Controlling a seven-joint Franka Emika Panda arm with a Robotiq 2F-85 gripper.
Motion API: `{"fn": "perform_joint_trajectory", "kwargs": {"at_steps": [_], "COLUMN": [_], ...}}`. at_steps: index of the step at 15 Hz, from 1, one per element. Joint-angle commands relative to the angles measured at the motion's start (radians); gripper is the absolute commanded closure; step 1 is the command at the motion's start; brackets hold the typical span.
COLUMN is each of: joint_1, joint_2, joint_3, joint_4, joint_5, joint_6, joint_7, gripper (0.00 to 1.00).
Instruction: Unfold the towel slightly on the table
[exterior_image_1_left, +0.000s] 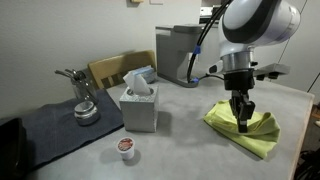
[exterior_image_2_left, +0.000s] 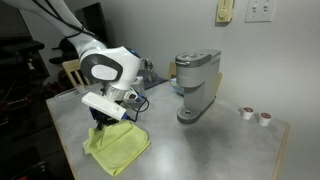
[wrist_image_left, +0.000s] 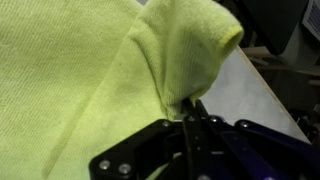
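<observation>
The lime yellow-green towel (exterior_image_1_left: 245, 130) lies on the light grey table (exterior_image_1_left: 190, 150), also seen in an exterior view (exterior_image_2_left: 118, 147). My gripper (exterior_image_1_left: 243, 122) is tilted over it and is shut on a fold of the towel. In the wrist view the closed fingers (wrist_image_left: 190, 118) pinch a raised hump of the towel (wrist_image_left: 190, 55), lifted a little off the rest of the cloth. The table (wrist_image_left: 255, 95) shows beside it.
A tissue box (exterior_image_1_left: 139, 106), a coffee pod (exterior_image_1_left: 125, 146), a dark cloth mat (exterior_image_1_left: 60, 130) with a metal jar (exterior_image_1_left: 82, 100), and a grey coffee machine (exterior_image_2_left: 195, 85) stand on the table. Two pods (exterior_image_2_left: 255, 115) sit at a far edge. A wooden chair (exterior_image_1_left: 112, 68) stands behind.
</observation>
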Motion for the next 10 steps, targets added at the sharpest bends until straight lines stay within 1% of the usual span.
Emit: {"fn": "perform_joint_trajectory", "kwargs": {"at_steps": [1, 5, 10], "joint_1": [0.011, 0.024, 0.021], "joint_2": [-0.015, -0.035, -0.105], "joint_3": [0.017, 0.028, 0.023], "joint_4": [-0.008, -0.016, -0.034], "joint_5": [0.02, 0.025, 0.063], "joint_6": [0.0, 0.017, 0.018], "joint_7": [-0.01, 0.001, 0.017], "gripper": [0.99, 0.99, 0.99]}}
